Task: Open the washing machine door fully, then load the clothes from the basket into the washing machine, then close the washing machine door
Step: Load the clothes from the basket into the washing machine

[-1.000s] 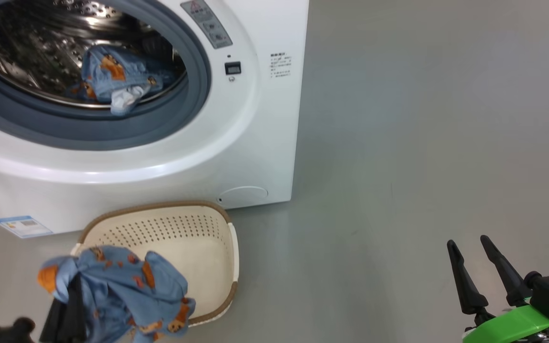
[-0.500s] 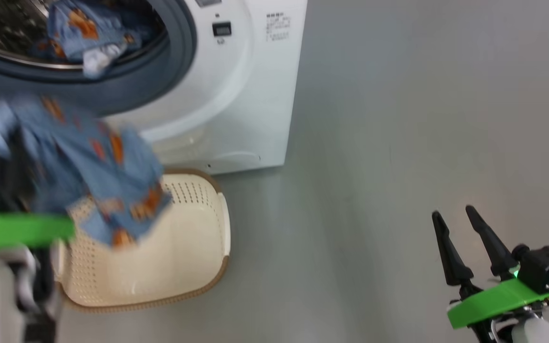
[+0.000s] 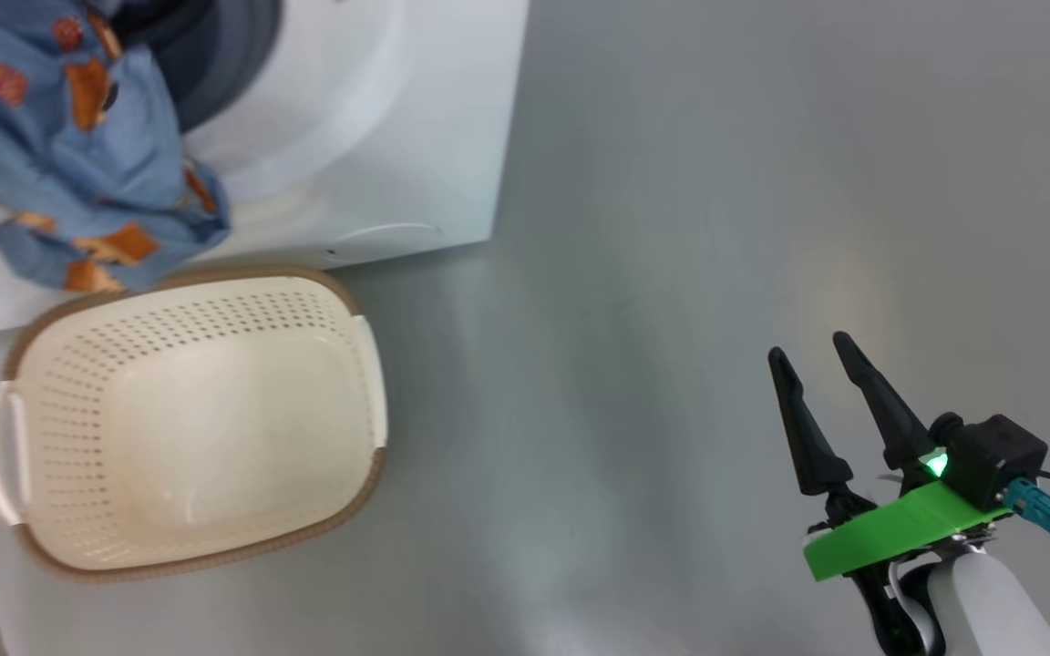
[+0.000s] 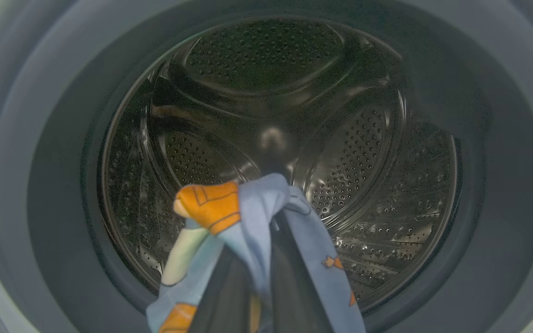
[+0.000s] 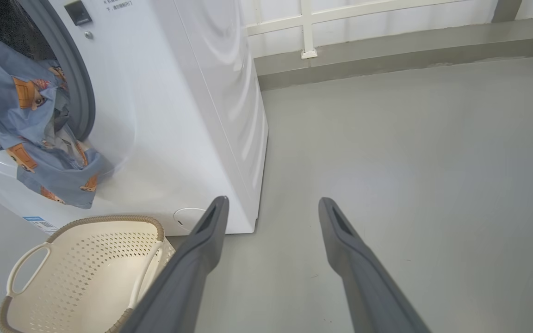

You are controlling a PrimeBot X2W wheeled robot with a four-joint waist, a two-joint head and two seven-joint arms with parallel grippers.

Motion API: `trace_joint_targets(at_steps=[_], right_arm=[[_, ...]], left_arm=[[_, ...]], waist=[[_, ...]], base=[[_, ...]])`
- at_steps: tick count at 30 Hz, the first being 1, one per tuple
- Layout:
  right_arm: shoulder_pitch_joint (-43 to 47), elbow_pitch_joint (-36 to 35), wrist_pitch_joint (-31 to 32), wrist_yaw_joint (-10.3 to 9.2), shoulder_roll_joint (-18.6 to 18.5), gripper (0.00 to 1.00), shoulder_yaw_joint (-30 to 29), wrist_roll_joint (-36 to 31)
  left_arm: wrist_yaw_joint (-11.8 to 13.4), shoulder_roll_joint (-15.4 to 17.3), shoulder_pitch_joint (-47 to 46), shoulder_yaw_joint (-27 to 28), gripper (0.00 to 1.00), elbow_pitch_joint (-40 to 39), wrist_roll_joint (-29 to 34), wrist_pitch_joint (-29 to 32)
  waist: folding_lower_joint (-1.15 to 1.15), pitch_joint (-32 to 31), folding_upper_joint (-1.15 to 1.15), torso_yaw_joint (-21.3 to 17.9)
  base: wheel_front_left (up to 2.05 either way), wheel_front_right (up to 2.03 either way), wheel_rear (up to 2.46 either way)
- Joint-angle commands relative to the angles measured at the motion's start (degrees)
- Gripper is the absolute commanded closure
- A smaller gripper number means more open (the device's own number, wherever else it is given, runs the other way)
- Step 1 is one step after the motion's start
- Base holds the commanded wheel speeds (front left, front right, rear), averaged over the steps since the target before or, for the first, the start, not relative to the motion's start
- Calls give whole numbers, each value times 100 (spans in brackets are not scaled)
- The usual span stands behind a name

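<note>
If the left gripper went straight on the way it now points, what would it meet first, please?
Most likely the drum, at its back: the left gripper, shut on the clothes, points into the washing machine with nothing visible between.

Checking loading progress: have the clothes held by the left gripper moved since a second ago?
Yes. The clothes went from over the basket up to the washing machine opening.

head: high, looking down — basket (image 3: 215, 271), floor (image 3: 671, 228), washing machine (image 3: 379, 164) front top left.
left wrist: close, facing into drum (image 4: 363, 152).
right wrist: low, farther back — shares basket, machine front with head.
</note>
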Motion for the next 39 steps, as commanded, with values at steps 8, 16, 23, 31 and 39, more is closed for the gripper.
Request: trace_joint_targets(at_steps=[8,16,23,31,39], right_arm=[[-172,-114,-27,9,89,0,301,-3],[-200,-114,-27,9,166,0,462,5],[-229,-142,-27,9,175,0,531,29],[-297,-191,-27,9,219,0,542,25],[-310,-188,-27,9,250,0,521,26]], left_arm=[[-8,649,-1022,-239,100,1732,335,-29],[-8,917,-1824,-682,100,3261,234,13],[-8,1147,-2600,-1314,100,3451,-26,-13],[32,1360,-2580,-1086,100,2036,17,-27],[56,1288,-2238,-923,0,2350,183,-28]], waist=[[0,457,0,-517],[0,586,0,-732],[0,703,0,-879],[0,865,0,-966],[0,899,0,-923]], base=[[0,0,0],[0,0,0],[0,0,0],[0,0,0],[0,0,0]])
